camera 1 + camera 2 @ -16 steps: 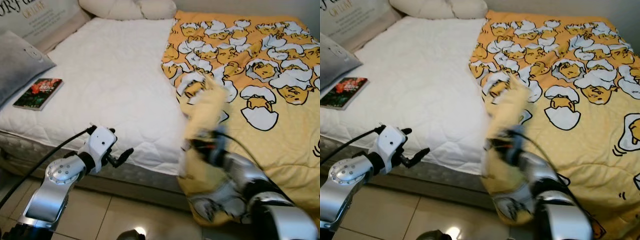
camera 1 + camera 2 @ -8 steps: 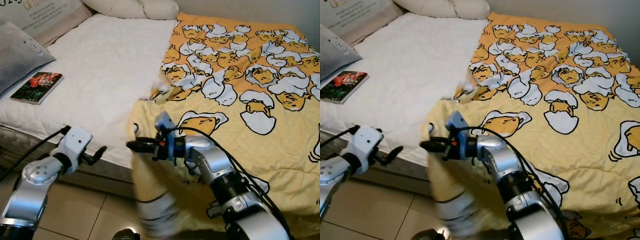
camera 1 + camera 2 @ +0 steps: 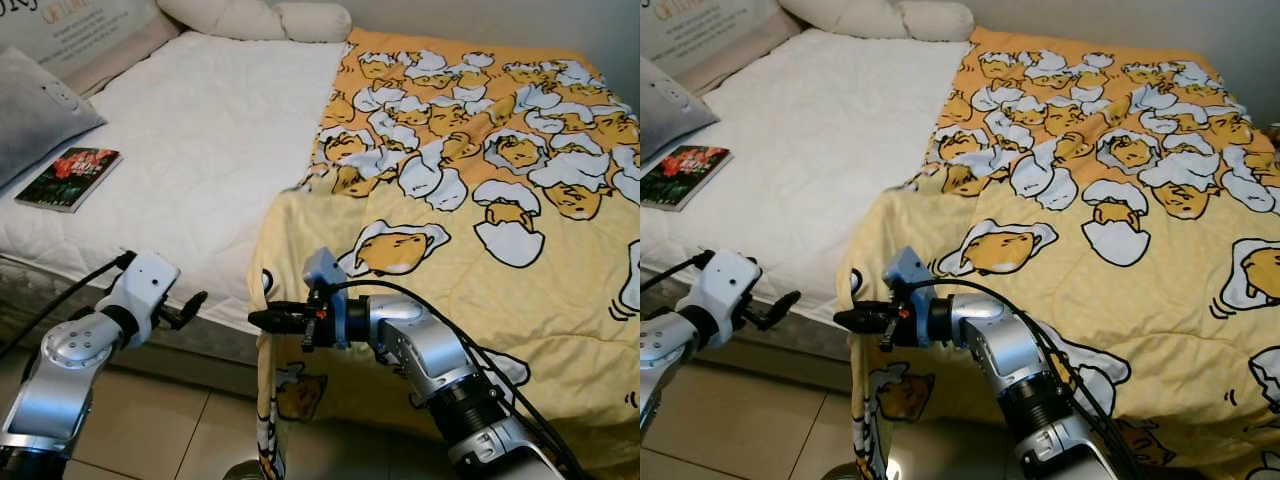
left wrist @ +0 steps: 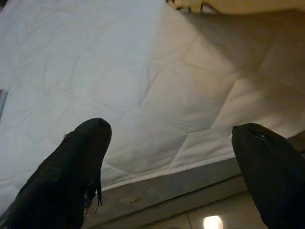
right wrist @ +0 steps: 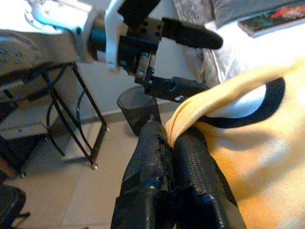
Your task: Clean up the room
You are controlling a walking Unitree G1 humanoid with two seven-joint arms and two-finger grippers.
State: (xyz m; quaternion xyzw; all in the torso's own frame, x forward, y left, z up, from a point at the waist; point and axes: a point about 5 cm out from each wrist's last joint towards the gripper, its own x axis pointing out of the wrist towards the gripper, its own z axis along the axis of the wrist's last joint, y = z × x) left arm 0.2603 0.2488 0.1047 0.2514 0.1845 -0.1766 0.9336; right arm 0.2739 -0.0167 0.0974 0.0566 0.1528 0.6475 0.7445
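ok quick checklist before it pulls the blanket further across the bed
1. Right end effector shut on the yellow blanket's edge: ok, the right wrist view shows the fabric pinched between the fingers.
2. Left end effector free of the fabric: ok, open and apart from the blanket, near the mattress edge.
3. Blanket spread flat: not ok, it covers the robot's right part of the bed and the held corner hangs over the side toward the floor.
4. Path across the bare mattress: not ok, a book lies near its left edge by the grey pillow.
5. Blanket snagged under the bed: cannot tell.
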